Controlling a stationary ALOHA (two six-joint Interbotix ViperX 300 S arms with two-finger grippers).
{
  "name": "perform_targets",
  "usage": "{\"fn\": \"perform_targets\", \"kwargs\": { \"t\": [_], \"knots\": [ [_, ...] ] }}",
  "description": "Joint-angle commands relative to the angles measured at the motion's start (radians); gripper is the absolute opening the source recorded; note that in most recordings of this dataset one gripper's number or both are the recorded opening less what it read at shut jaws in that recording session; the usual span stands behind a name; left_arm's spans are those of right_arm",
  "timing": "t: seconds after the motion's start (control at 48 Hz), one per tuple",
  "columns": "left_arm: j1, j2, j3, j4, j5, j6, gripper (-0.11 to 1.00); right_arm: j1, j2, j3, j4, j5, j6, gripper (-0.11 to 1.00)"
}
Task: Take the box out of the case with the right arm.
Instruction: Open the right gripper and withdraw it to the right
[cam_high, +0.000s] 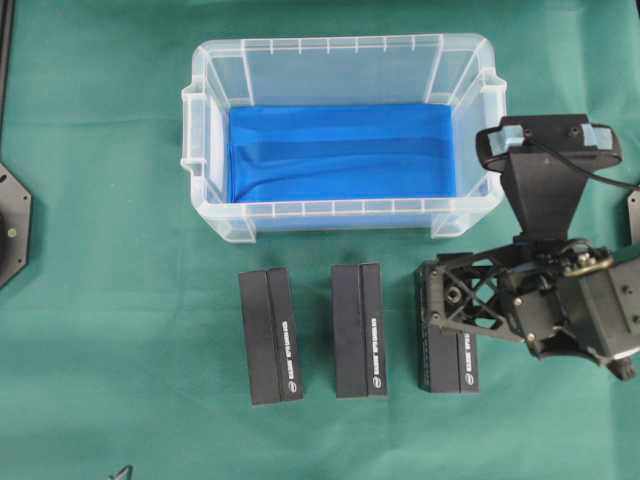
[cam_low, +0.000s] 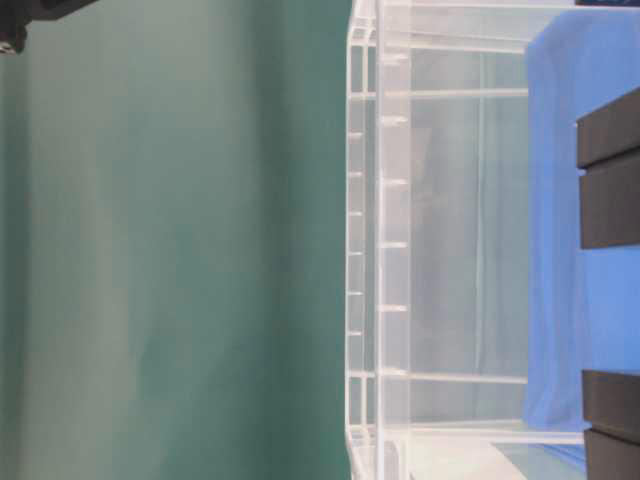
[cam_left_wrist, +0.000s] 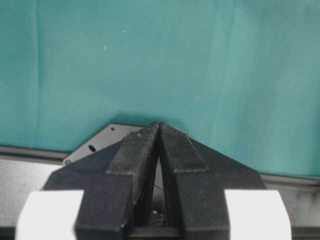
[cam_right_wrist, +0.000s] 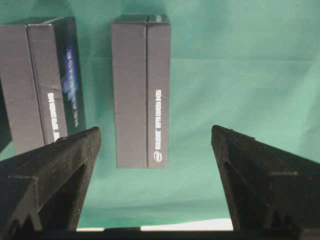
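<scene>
Below the right gripper (cam_high: 440, 300) with spread jaws, a black box (cam_high: 455, 360), outside the case (cam_high: 340, 215)

Overhead looks straight down; table-level view (rotated sideways) hugs case (cam_low: 440, 250) wall; wrist views face cloth (cam_left_wrist: 150, 60)

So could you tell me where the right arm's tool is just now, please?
In the overhead view the right tool is on the right, open above the rightmost black box, in front of the case.
</scene>
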Motion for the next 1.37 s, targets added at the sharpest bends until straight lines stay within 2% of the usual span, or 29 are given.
{"fn": "perform_targets", "kwargs": {
  "t": [0.0, 0.312, 0.437, 0.771, 0.979, 1.208, 1.354],
  "knots": [
    [0.005, 0.003, -0.011, 0.003, -0.005, -0.002, 0.0, -0.008, -0.029, -0.023, -0.005, 0.005, -0.002, 0.85],
    [0.005, 0.003, -0.009, 0.003, -0.005, -0.002, 0.0, -0.008, -0.049, 0.006, 0.005, 0.005, 0.006, 0.85],
    [0.005, 0.002, -0.009, 0.003, -0.005, -0.002, 0.0, 0.003, -0.109, 0.078, 0.023, -0.009, 0.023, 0.82],
    [0.005, 0.002, -0.009, 0.003, -0.005, 0.0, 0.0, 0.046, -0.305, 0.295, 0.028, -0.015, 0.063, 0.82],
    [0.005, 0.0, -0.009, 0.003, -0.003, -0.002, 0.0, 0.057, -0.387, 0.371, 0.029, -0.02, 0.074, 0.82],
    [0.006, -0.003, -0.008, 0.003, 0.0, 0.0, 0.0, 0.051, -0.394, 0.377, 0.011, -0.018, 0.057, 0.82],
    [0.005, -0.002, -0.008, 0.003, 0.0, 0.0, 0.0, -0.011, -0.405, 0.383, -0.003, -0.018, -0.008, 0.82]
  ]
}}
